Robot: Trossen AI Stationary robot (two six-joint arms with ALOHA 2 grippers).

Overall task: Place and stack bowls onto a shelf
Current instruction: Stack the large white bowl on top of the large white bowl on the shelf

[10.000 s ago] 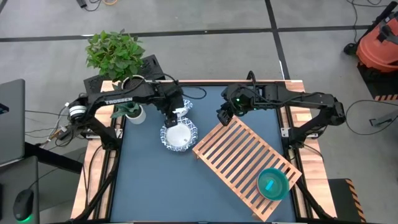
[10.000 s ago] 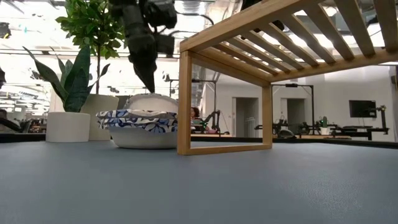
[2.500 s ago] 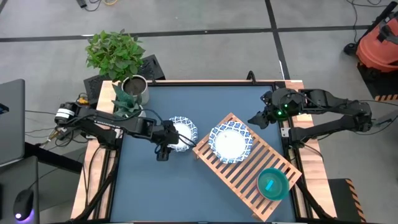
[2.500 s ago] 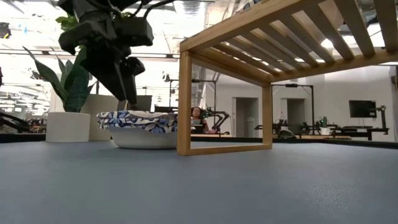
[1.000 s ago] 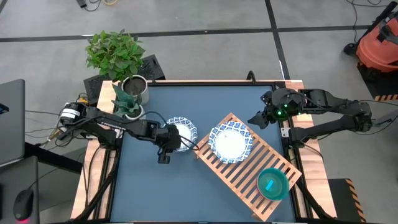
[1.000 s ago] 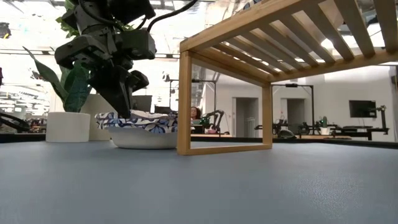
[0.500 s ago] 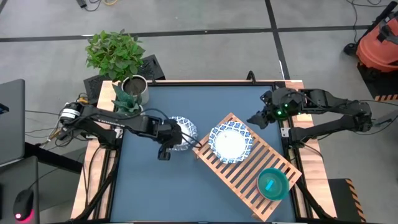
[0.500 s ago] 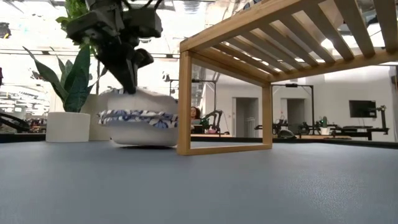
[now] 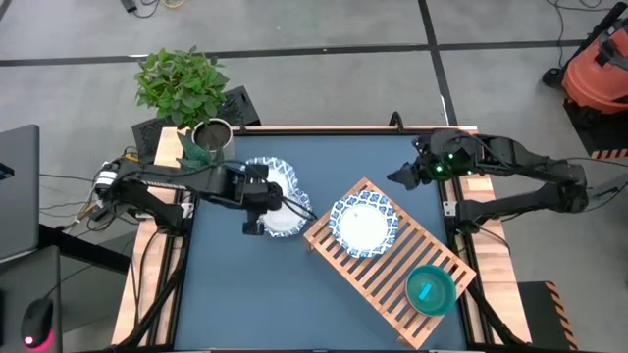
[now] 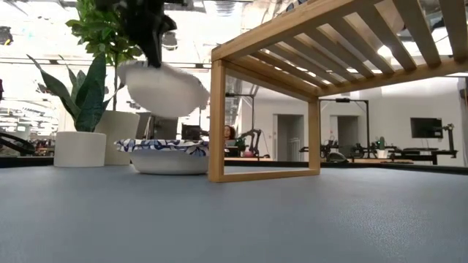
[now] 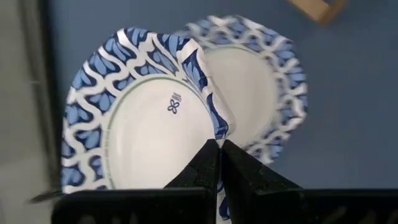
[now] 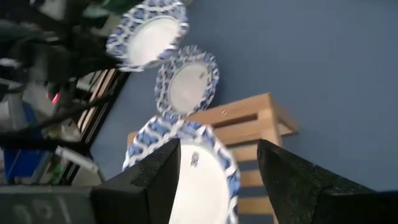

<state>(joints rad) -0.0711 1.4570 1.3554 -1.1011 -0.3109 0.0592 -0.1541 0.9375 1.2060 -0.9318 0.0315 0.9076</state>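
Fingers (image 11: 219, 163) of L arm pinch white, blue-rimmed bowl (image 11: 140, 127), tilted, airborne.

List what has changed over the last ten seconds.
A white patterned bowl now sits on the shelf. The left gripper has pinched the rim of a second patterned bowl and lifted it off a third, which stays on the table. The right gripper pulled back, open. The teal bowl is unchanged.

No readable words — only a small blue emblem inside a bowl (image 11: 149, 134).
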